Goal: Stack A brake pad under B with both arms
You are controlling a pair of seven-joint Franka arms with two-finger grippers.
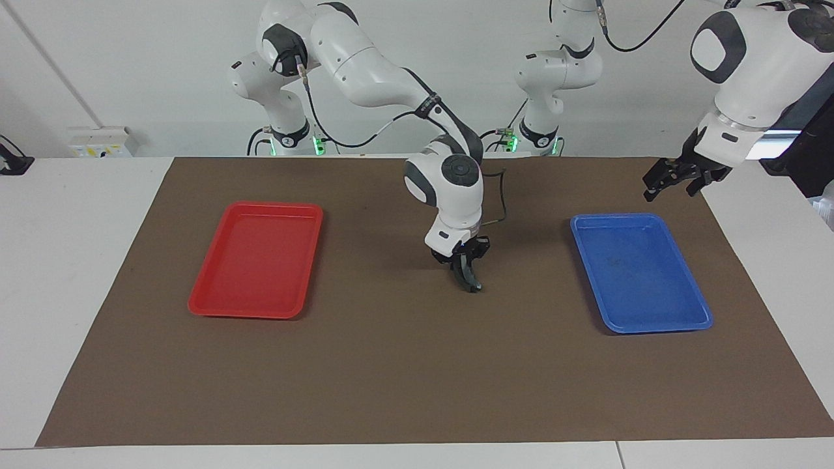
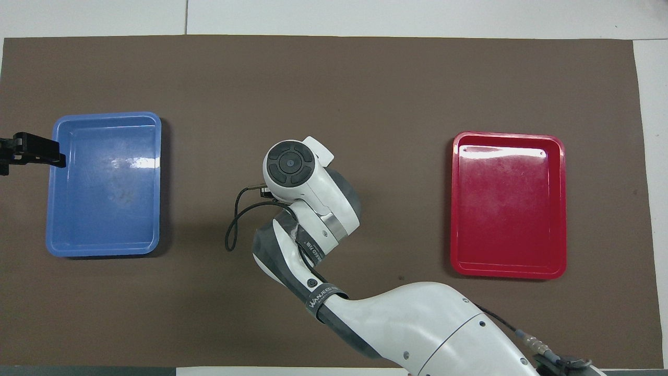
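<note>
The right arm was seen reaching from its base out over the middle of the brown mat, its wrist bent steeply downward. The right gripper was pointed at the mat between the 2 trays, its fingers closed around a thin, curved black piece that appeared to be brake pad B; whether the pad's lower tip touched the mat could not be told. In the overhead view the pad was hidden under the wrist. A band on the forearm carried white lettering too small to be read with certainty. The left arm was held waiting, the left gripper raised near the blue tray, its jaws apparently parted and nothing held. The red tray lay toward the right arm's end. The A brake pad could not be found in either view.
</note>
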